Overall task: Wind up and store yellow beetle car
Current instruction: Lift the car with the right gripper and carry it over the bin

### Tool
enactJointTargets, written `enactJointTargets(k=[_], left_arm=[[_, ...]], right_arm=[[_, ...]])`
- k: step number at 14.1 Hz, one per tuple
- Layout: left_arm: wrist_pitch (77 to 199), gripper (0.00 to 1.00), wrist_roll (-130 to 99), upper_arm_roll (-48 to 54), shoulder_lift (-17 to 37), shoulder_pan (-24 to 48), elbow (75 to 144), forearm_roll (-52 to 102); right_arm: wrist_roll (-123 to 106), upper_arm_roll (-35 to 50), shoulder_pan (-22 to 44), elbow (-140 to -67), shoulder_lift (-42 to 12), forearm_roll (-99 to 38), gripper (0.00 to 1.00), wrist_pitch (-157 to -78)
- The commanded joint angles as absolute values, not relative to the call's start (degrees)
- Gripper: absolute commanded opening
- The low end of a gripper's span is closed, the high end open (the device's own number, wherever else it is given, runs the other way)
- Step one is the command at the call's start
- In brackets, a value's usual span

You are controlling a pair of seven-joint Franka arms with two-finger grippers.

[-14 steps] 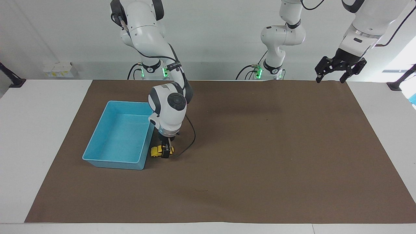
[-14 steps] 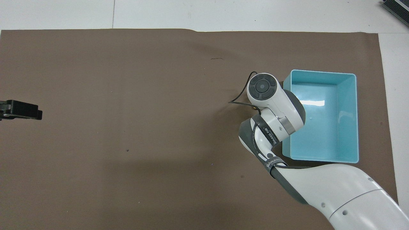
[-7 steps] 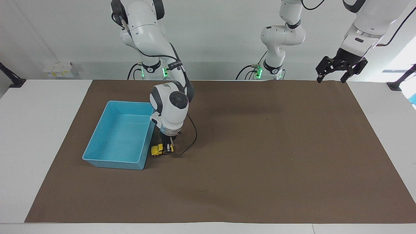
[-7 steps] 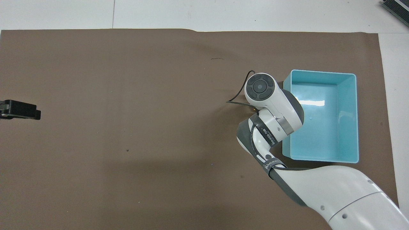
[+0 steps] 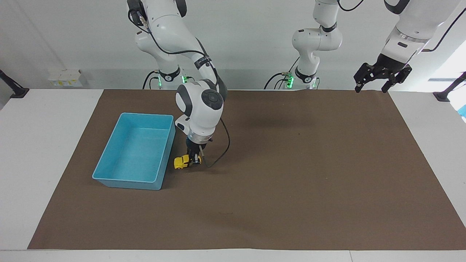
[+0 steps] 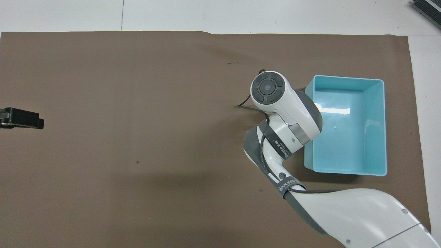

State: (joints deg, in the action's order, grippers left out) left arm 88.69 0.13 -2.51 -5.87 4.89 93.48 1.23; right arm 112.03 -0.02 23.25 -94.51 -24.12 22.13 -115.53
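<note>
The yellow beetle car (image 5: 180, 162) is low at the brown mat, beside the blue tray (image 5: 125, 180), toward the right arm's end of the mat. I cannot tell whether its wheels touch the mat. My right gripper (image 5: 194, 159) points down at a slant and is shut on one end of the car. In the overhead view the right arm's wrist (image 6: 272, 93) hides the car and the gripper. My left gripper (image 5: 371, 87) is open and empty, raised over the mat's corner near the left arm's base, where it waits. It also shows in the overhead view (image 6: 20, 118).
The blue tray (image 6: 344, 171) has nothing in it. A black cable (image 5: 222, 151) loops from the right wrist down to the mat beside the car. The brown mat (image 5: 291, 182) covers most of the white table.
My right gripper has moved the car away from the tray's side wall. The left arm has hardly moved.
</note>
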Motion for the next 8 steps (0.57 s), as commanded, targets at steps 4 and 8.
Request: enactJointTargets(k=[4, 8], left_arm=[[87.3, 1.0, -0.2, -2.3, -6.0, 4.4, 92.6, 1.5], [87.3, 1.0, -0.2, -2.3, -6.0, 4.4, 92.6, 1.5]], right_arm=[[104.4, 0.4, 20.5, -94.5, -16.9, 16.5, 0.0, -110.0], [93.5, 0.3, 16.3, -94.6, -14.1, 15.1, 0.0, -108.7]])
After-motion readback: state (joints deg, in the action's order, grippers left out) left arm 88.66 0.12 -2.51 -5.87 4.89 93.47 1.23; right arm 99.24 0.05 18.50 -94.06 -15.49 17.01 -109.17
